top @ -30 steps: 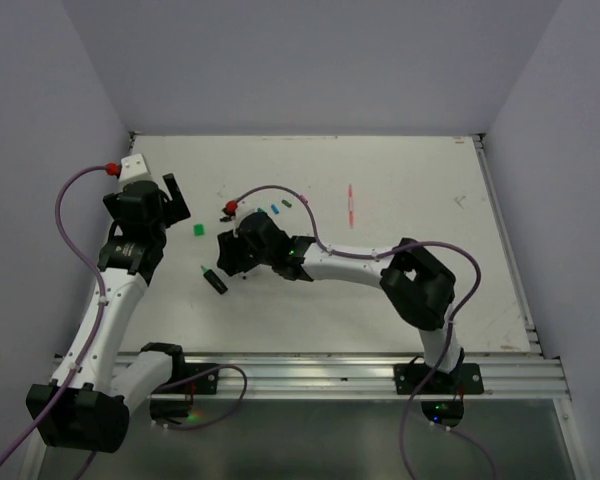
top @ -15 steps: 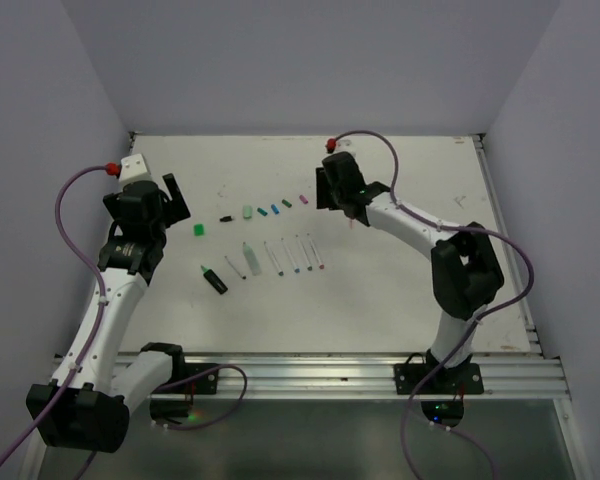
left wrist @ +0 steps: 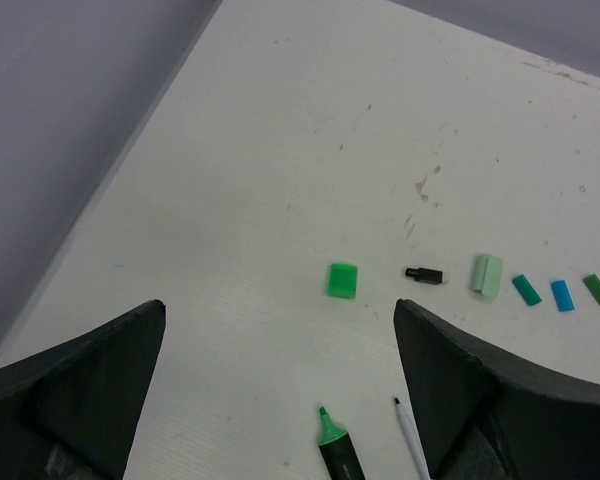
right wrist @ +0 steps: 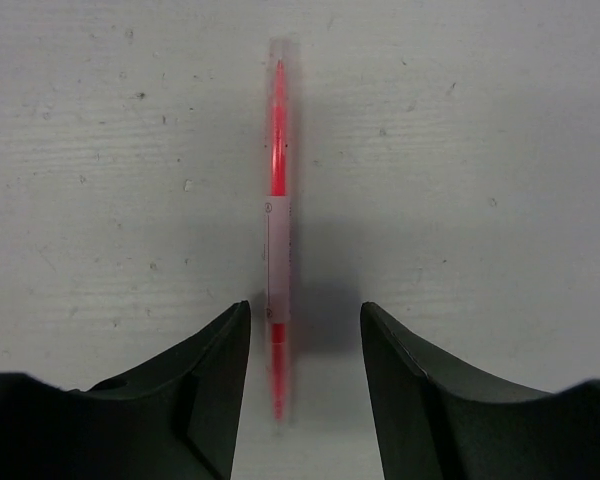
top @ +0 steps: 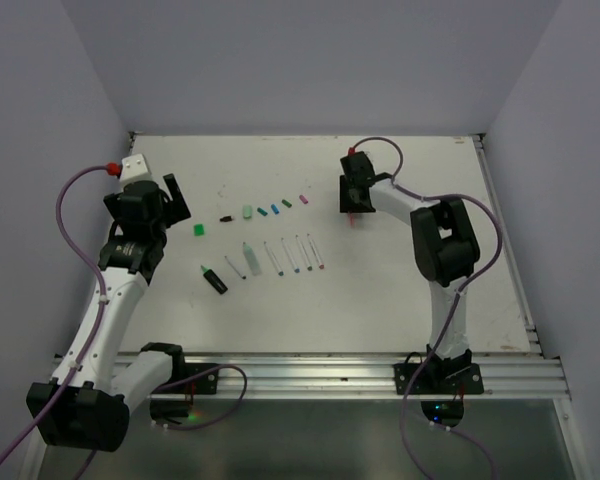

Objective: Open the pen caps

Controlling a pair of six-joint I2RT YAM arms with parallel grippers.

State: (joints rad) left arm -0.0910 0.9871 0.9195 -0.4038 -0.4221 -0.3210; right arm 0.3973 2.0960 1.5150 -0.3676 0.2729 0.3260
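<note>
Seven caps (top: 247, 211) well inside table (top: 430, 300) edges

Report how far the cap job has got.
Done: seven loose caps lie above the bare-tipped pens. In hand: the right gripper straddles the red pen, jaws open, not gripping. To do: that pen looks capped. The left gripper hangs open and empty.

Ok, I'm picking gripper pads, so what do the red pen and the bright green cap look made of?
The red pen: likely plastic, a clear glossy barrel showing red inside, with a white label band. The bright green cap: probably matte, opaque moulded plastic, evenly coloured without shine.
</note>
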